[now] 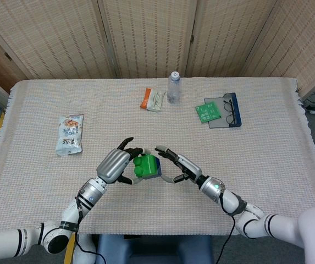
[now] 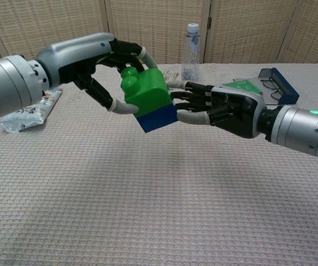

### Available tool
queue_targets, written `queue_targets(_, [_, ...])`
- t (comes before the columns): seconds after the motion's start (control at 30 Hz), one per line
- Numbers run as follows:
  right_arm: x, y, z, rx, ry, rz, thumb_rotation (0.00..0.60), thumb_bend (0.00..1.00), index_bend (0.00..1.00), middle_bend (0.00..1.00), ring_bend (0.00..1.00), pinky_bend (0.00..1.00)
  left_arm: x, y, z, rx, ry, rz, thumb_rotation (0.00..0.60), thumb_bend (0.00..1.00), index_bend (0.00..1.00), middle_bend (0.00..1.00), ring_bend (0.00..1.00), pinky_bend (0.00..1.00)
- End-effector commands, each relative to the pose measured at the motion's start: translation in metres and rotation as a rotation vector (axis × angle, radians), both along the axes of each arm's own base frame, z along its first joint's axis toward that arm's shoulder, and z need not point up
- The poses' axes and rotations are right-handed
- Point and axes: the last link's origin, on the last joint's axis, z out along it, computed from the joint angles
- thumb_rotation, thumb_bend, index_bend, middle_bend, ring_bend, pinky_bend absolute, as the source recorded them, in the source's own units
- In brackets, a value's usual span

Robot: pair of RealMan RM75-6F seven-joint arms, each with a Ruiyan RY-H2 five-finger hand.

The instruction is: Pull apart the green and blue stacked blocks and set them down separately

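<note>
The green block point(image 2: 147, 90) sits stacked on the blue block point(image 2: 157, 117), and the pair hangs tilted above the table. My left hand point(image 2: 90, 60) grips the green block from the left, with fingers over its top and the thumb under its side. My right hand point(image 2: 224, 107) reaches in from the right with fingers spread, their tips at the stack's right side; whether they touch it is unclear. In the head view the stack point(image 1: 147, 166) lies between the left hand point(image 1: 113, 164) and the right hand point(image 1: 179, 163), near the table's front middle.
A water bottle point(image 1: 173, 87) stands at the back centre beside a snack packet point(image 1: 153, 99). A green card point(image 1: 207, 111) and glasses on a dark case point(image 1: 230, 111) lie at the back right. A silver snack bag point(image 1: 70, 134) lies to the left.
</note>
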Motion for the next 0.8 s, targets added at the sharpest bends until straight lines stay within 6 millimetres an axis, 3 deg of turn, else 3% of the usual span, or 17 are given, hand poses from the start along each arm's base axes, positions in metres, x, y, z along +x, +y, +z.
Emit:
queue_targets(0.03, [0.004, 0.0, -0.004, 0.0, 0.008, 0.008, 0.6, 0.41, 0.03, 0.08, 0.06, 0.0, 0.001, 0.0, 0.0, -0.002, -0.002, 0.0, 0.6, 0.44, 0.85, 0.96, 0.51, 0.01])
queue_targets(0.53, [0.022, 0.002, -0.015, 0.022, 0.027, 0.03, 0.6, 0.41, 0.08, 0.09, 0.07, 0.0, 0.002, 0.001, 0.002, -0.007, -0.024, 0.008, 0.6, 0.44, 0.85, 0.96, 0.51, 0.01])
queue_targets(0.8, [0.025, 0.003, -0.015, 0.015, 0.026, 0.02, 0.6, 0.41, 0.32, 0.14, 0.1, 0.0, -0.001, 0.002, 0.0, -0.015, -0.01, 0.01, 0.6, 0.44, 0.85, 0.96, 0.51, 0.01])
